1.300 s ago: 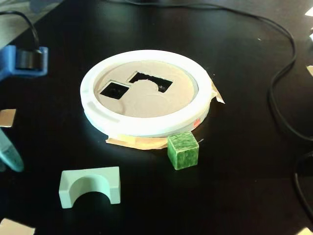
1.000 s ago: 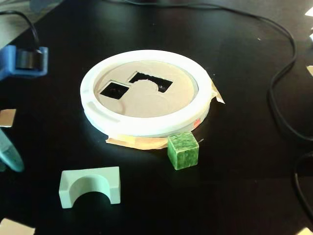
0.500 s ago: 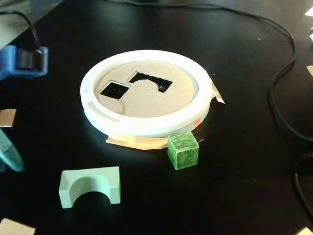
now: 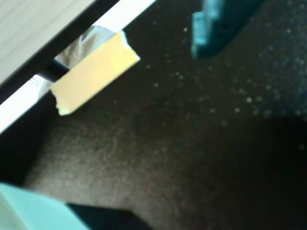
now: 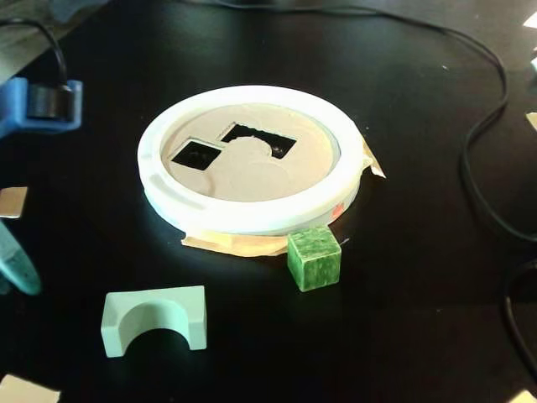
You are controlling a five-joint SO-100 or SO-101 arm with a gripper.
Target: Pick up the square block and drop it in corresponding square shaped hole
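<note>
The green cube [image 5: 315, 259] sits on the black worktop [image 5: 419, 319], right up against the front rim of the white ring [image 5: 252, 220], resting by the edge of the tan tape [image 5: 231, 244] that pokes out from under it. Inside the ring is a brown plate [image 5: 252, 172] with two cutouts, and the square hole [image 5: 195, 154] is the left one in the fixed view, the arch-shaped hole [image 5: 258, 139] just beside it. A pale arch block [image 5: 155, 319] lies nearer the front, well clear of the cube. Now the cube itself: it looks like a small solid block, wood or hard foam, so I'd judge it light and stiff, nothing to crush, with a mottled, matte face that ought to give decent grip. Flat parallel sides are the obvious hold, across two opposite faces, about mid-height; it stands turned a little, so the gripper would want to match that angle, and the ring crowding the back face could get in the way of a finger. The arm is only a teal finger and a blue part with a black piece at the left edge of the fixed view. In the wrist view I catch one teal finger [image 4: 211, 28] over the dark worktop and a strip of yellow tape [image 4: 93, 72], all blurred, but the gripper is open.
</note>
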